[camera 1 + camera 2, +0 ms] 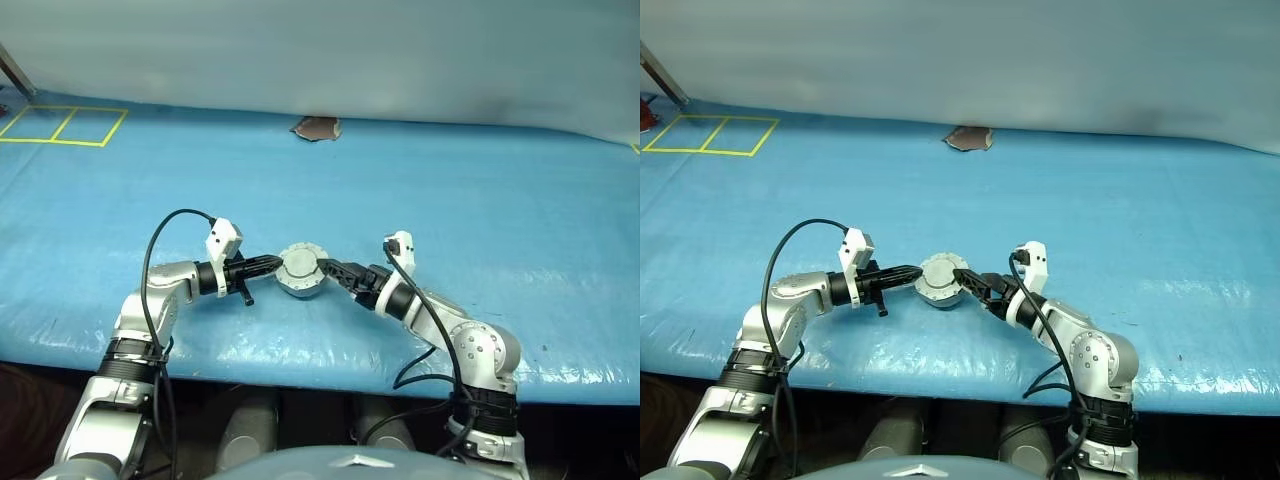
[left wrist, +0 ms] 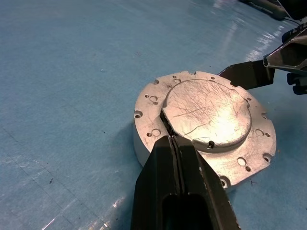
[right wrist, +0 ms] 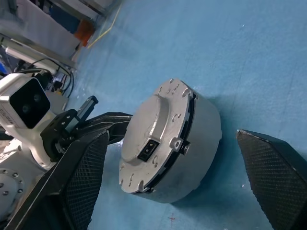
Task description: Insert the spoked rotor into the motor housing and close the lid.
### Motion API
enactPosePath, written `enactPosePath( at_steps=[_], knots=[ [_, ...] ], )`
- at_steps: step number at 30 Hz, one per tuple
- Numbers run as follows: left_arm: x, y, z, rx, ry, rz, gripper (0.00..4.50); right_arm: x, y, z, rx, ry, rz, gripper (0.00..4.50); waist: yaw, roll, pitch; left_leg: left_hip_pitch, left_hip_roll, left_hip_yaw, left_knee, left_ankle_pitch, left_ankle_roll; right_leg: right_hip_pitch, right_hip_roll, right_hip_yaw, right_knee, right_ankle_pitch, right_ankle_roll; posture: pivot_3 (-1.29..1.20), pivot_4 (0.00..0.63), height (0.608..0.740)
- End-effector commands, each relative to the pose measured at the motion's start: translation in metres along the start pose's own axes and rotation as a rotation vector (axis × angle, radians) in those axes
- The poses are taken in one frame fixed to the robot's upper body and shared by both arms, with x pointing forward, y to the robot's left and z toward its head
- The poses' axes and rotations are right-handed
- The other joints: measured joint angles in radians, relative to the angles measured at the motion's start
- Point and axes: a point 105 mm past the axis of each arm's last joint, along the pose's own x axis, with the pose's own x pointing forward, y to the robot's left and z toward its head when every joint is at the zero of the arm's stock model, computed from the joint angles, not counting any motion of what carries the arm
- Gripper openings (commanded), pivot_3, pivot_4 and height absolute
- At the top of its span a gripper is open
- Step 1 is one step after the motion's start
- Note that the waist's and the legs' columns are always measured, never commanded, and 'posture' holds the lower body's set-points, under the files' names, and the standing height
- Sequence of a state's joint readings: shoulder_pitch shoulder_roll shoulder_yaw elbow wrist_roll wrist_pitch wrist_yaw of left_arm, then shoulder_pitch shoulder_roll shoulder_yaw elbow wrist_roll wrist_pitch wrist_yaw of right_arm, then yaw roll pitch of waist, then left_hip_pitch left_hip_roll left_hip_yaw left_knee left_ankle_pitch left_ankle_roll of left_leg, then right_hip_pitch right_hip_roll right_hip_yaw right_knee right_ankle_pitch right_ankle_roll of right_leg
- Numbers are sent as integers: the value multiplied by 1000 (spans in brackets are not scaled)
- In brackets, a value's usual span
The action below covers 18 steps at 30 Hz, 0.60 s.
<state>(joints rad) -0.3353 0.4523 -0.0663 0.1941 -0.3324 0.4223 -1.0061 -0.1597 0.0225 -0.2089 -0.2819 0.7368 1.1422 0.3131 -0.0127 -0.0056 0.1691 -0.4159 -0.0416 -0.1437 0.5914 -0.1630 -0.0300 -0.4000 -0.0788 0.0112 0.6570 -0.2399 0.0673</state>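
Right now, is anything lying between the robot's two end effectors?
Yes: the motor housing with its lid on sits between the shut left end effector and the open right end effector, seen in the left eye view.

Blue cover, yellow tape and a worn patch around the work spot

A blue tarp-like sheet covers the table, wrinkled and glossy, spreading under and all round the fingers. Well beyond the fingertips, near the sheet's far edge, lies a small brown torn patch. Far off to the left of the fingers, at the far corner, yellow tape marks out two adjoining rectangles. A pale grey backdrop rises behind the sheet's far edge, well apart from the fingers.
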Motion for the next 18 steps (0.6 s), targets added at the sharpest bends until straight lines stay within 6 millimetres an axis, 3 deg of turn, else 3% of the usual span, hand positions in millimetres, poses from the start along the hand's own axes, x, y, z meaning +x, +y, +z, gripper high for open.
enactPosePath(
  at_steps=[1,7,10,15,18],
  knots=[
    [3,-2,-10,-15,30,4,0,0,0,-3,56,-3,4,4480,0,0,0,0,0,0,0,0,0,0,0,0,0,0,0,0,150,740],
    [3,-1,-9,-7,33,6,0,3,-1,-13,123,18,4,4480,-2,0,0,0,0,0,-1,0,0,0,0,0,0,0,0,0,150,740],
    [3,-1,-9,-5,35,7,0,4,0,-14,150,12,15,3917,-2,0,0,0,0,0,-1,0,0,-1,0,0,0,0,0,0,150,740],
    [3,-1,-10,-2,35,9,0,4,1,-13,145,14,20,2306,-3,0,0,0,0,1,-1,0,0,-1,0,0,0,0,0,0,150,740],
    [4,-1,-9,-2,33,10,0,4,2,-13,146,15,23,2306,-4,0,0,0,0,1,-1,0,0,-1,0,0,0,0,0,0,150,740]
  ],
)
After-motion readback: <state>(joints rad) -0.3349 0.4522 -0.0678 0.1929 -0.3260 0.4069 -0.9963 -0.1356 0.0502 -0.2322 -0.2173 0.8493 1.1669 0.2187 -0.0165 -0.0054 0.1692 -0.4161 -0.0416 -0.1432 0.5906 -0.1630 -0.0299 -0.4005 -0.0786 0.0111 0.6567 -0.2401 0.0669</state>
